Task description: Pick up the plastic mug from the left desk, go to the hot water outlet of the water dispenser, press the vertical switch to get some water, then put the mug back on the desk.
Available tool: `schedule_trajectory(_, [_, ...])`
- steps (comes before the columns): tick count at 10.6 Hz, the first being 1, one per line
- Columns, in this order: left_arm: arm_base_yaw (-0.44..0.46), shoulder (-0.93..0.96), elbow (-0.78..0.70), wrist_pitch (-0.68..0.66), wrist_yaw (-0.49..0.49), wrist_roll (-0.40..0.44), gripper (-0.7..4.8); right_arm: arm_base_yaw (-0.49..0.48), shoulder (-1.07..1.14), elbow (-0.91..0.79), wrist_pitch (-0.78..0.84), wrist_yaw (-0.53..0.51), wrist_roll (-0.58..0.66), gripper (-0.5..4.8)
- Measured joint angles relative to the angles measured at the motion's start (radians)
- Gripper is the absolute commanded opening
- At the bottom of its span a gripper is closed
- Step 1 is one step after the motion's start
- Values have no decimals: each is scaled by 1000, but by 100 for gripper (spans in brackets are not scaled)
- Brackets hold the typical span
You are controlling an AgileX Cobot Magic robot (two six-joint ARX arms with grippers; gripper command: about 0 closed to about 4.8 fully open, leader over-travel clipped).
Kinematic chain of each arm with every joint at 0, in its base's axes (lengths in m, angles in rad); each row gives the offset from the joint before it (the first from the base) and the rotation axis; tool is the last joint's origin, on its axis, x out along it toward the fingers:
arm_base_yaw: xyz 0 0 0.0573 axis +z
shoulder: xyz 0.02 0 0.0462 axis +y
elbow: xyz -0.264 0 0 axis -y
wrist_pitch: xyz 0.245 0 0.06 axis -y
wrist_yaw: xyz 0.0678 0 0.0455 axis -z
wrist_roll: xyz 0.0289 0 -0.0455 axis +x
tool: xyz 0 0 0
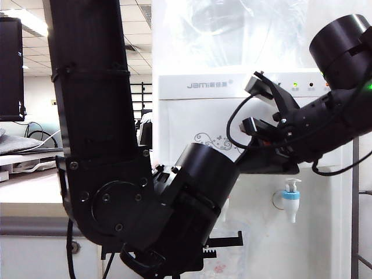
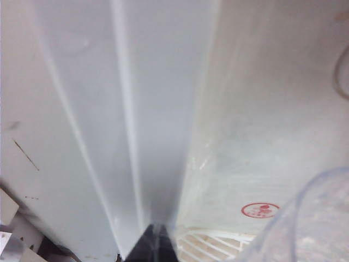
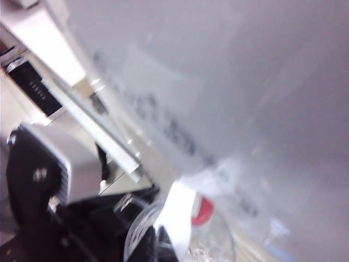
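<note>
The mug [image 3: 180, 240] is held under the red-collared tap [image 3: 203, 212] by the closed left pincer [image 2: 155, 243]. The right pincer [image 3: 155, 245], its opening unclear, is seen just above the tap's white lever [image 3: 177, 210].

In the exterior view, the left desk [image 1: 26, 189] shows at the left edge of the frame a strip of its pale beige top, with the grey edge band under it and the white front below; the rest is hidden. Behind it, further up on the left, another desk [image 1: 23, 156] carries a grey flat thing [image 1: 17, 143] that I cannot name and some dark cables [image 1: 40, 135], and a dark monitor [image 1: 10, 70] rises above them.
</note>
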Motion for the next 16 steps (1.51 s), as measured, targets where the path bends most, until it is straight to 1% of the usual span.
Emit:
schedule_trajectory(3, [0,0,0,0,0,0,3,0,9,0,2,10,-4,-5])
schedule_trajectory(12, [0,0,1,0,0,0,3,0,56,13,19,-9,-8,-5])
schedule_trajectory(16, [0,0,0,0,0,0,3,0,58,15,1,-11,-11,-5])
